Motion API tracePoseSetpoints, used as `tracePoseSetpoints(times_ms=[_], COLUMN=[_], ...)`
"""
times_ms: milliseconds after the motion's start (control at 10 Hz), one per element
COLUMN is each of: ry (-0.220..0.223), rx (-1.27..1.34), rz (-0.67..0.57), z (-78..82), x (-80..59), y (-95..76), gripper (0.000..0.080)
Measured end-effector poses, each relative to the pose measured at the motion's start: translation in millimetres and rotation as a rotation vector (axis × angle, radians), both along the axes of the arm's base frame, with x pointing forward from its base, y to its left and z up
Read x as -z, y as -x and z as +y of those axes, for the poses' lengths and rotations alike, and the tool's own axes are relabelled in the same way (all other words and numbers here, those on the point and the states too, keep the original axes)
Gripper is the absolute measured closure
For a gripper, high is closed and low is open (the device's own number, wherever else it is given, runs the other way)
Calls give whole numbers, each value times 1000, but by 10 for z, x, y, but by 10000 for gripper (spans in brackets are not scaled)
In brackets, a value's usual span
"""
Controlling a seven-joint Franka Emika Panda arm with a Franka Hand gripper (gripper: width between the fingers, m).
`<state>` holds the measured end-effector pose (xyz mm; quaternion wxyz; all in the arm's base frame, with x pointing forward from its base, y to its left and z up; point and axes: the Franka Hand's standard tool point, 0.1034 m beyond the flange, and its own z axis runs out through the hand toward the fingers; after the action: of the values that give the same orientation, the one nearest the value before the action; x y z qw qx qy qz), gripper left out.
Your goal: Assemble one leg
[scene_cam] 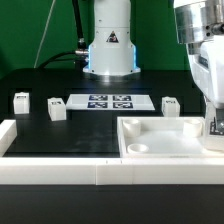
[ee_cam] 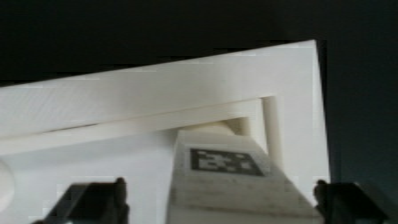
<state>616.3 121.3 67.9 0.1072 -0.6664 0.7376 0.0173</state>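
In the wrist view a white leg (ee_cam: 228, 170) with a black-and-white tag stands between my fingers, against a corner of the large white tray-like piece (ee_cam: 125, 110). My gripper (ee_cam: 217, 202) is open. One finger (ee_cam: 89, 203) stands clear of the leg and the other finger (ee_cam: 356, 203) is close beside it. In the exterior view the gripper (scene_cam: 213, 122) is low at the tray-like piece's (scene_cam: 165, 142) right side, and the leg there is partly hidden behind it. Three more legs stand on the table: two on the exterior view's left (scene_cam: 21, 99) (scene_cam: 56, 110) and one further right (scene_cam: 170, 104).
The marker board (scene_cam: 110, 101) lies in front of the robot base (scene_cam: 109, 50). A low white wall (scene_cam: 60, 168) runs along the front of the table and up the exterior view's left side.
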Motion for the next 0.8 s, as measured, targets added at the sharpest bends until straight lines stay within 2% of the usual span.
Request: tracePoseSetpoints(times_ms=[100,200,300,700,800], ry=[8,26,35,97,127], rx=[-59,-202,-339,-894,-1109], rz=[-8,-26,-33,-51,-70], z=[0,8,33,87,24], x=[-3,-8,-18,-76,-80], y=[-2,-3,4,-35,-51], gripper=[212,162,152,151,151])
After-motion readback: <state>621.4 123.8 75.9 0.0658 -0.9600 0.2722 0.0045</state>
